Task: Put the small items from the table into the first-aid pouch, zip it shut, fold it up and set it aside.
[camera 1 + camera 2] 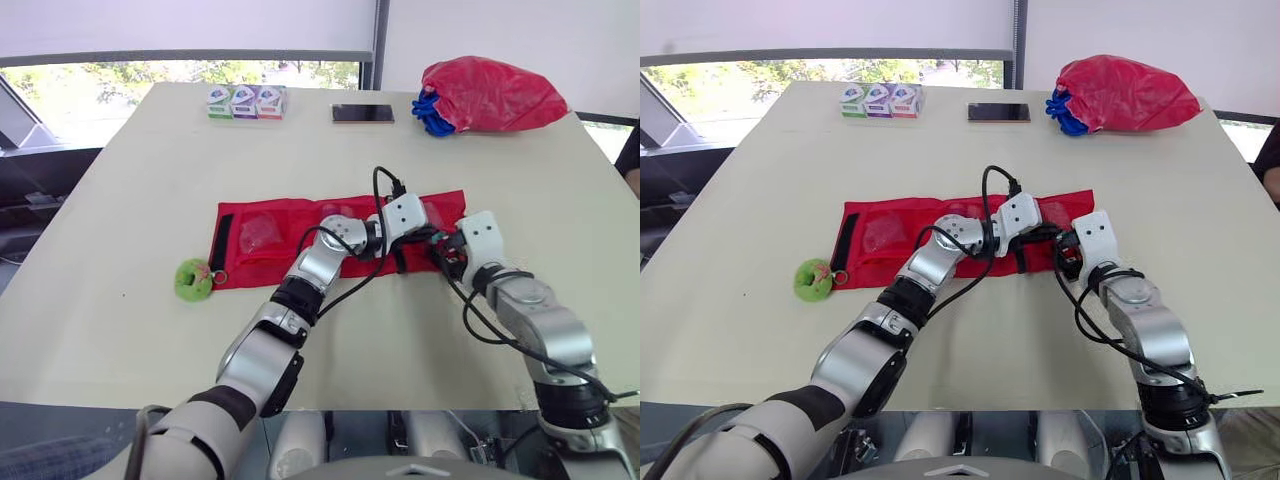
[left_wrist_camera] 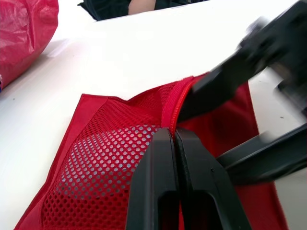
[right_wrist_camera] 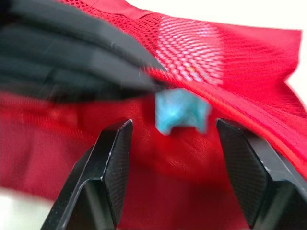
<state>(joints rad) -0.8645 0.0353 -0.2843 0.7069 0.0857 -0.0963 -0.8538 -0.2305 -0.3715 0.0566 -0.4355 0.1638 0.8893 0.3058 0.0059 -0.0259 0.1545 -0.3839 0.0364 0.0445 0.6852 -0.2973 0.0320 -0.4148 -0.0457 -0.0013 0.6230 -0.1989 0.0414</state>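
— Fingers?
— My left gripper (image 2: 175,136): closed, pinching the first-aid pouch (image 2: 110,158) at its zip edge. My right gripper (image 3: 173,125): open either side of a pale-blue item (image 3: 181,115).
— Pouch?
— Flat, mid table (image 1: 120,300). Limp, light mesh; I'd hold the stiffer zip seam.

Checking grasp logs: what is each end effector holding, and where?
Left end effector pinches the red pouch at its zipper edge; right end effector is open, holding nothing.
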